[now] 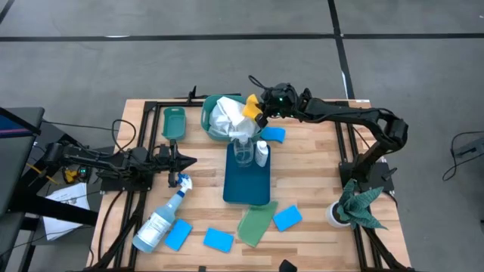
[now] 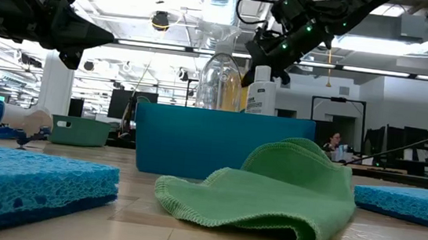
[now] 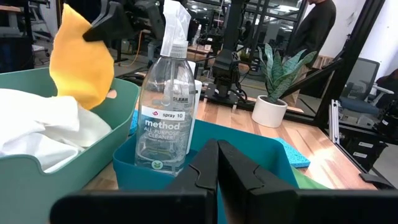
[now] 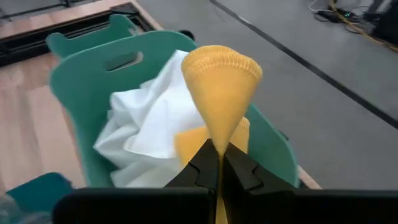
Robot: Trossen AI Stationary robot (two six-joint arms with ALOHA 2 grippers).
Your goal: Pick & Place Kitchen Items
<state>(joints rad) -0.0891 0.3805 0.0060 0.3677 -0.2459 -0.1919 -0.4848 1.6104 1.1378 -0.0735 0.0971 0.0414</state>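
My right gripper [image 1: 262,107] is shut on a yellow cloth [image 4: 221,81] over a green basket [image 1: 208,113] at the table's far middle; a white cloth [image 4: 146,127] lies bunched in the basket. A blue tray [image 1: 247,185] holds an upright clear spray bottle [image 3: 165,106] and a small white bottle [image 1: 262,153]. On the table's near part lie a blue-trigger spray bottle [image 1: 161,221] on its side, a light-green cloth [image 2: 271,184] and blue sponges [image 1: 218,240]. My left gripper [image 1: 189,161] is shut and level, left of the tray. My right gripper pinches the yellow cloth by a gathered, narrow part [image 4: 219,142] between its two fingers. The fingers slant down from the table's right side. The cloth fans out past the fingertips and hangs over the basket [image 3: 81,62]; its lower fold [image 4: 189,142] lies by the white cloth.
A small green bin [image 1: 174,122] stands at the far left. One more blue sponge [image 1: 274,134] lies right of the tray's far end, another [image 1: 287,217] near the green cloth. A white pot with a dark green spiky plant [image 1: 355,204] stands at the right edge.
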